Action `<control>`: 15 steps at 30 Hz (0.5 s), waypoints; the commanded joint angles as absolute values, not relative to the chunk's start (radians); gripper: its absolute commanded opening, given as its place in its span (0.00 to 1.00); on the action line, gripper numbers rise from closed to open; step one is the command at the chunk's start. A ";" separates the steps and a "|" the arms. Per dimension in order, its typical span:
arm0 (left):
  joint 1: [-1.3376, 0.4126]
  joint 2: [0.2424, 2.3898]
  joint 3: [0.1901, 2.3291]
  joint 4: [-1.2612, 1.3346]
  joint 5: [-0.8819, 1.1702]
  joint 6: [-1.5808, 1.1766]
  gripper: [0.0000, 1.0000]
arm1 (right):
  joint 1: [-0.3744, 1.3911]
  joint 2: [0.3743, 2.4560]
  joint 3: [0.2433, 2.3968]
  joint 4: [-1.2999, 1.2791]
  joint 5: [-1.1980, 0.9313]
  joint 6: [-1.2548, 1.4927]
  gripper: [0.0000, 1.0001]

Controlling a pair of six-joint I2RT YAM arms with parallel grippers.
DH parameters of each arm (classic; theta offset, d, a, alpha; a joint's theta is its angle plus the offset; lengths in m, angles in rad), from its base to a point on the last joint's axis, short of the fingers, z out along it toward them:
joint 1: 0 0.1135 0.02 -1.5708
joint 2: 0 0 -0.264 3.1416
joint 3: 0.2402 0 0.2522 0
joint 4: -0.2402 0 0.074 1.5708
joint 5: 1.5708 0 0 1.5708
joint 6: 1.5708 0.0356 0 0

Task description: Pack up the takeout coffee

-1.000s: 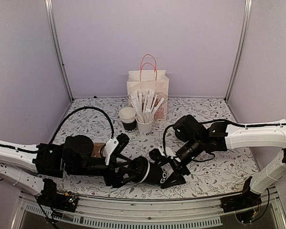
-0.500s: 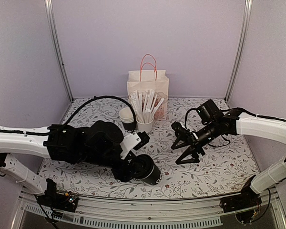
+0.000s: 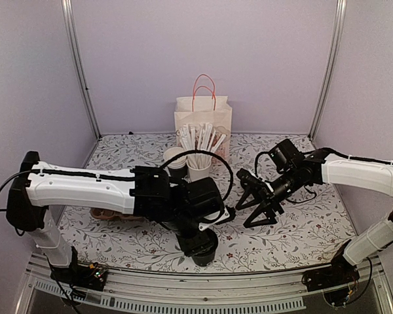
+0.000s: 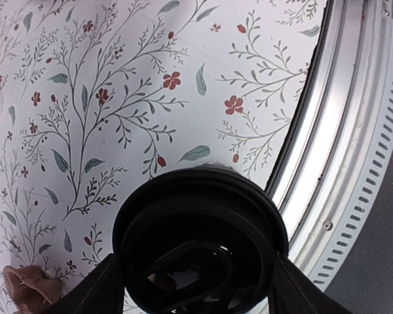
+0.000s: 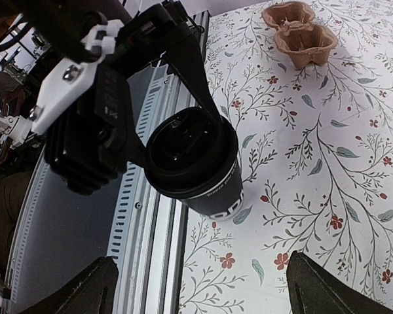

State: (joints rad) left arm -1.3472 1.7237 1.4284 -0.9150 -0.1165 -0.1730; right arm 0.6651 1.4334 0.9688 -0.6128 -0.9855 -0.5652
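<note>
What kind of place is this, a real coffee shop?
Probably not: it looks like a robot practice booth. Plain walls on metal posts enclose a flowery table, with two robot arms, a paper bag and takeout coffee.

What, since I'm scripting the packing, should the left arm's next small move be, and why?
Probably open and let go of the cup: the left gripper grips the upright black lidded paper cup at the floral table's front edge, and the white paper bag stands behind.

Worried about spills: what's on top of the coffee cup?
A black lid sits on the coffee cup, which the left gripper holds. The lid hides what is inside.
</note>
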 commanded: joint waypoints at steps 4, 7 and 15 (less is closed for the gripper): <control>-1.346 1.779 1.498 -0.968 -0.148 -0.140 0.77 | 0.659 1.469 0.961 -0.612 -1.021 -0.566 0.93; -1.356 1.759 1.499 -0.948 -0.138 -0.134 1.00 | 0.660 1.488 0.968 -0.620 -1.034 -0.562 0.92; -1.371 1.600 1.481 -0.838 -0.196 -0.159 1.00 | 0.660 1.509 0.987 -0.629 -1.032 -0.563 0.92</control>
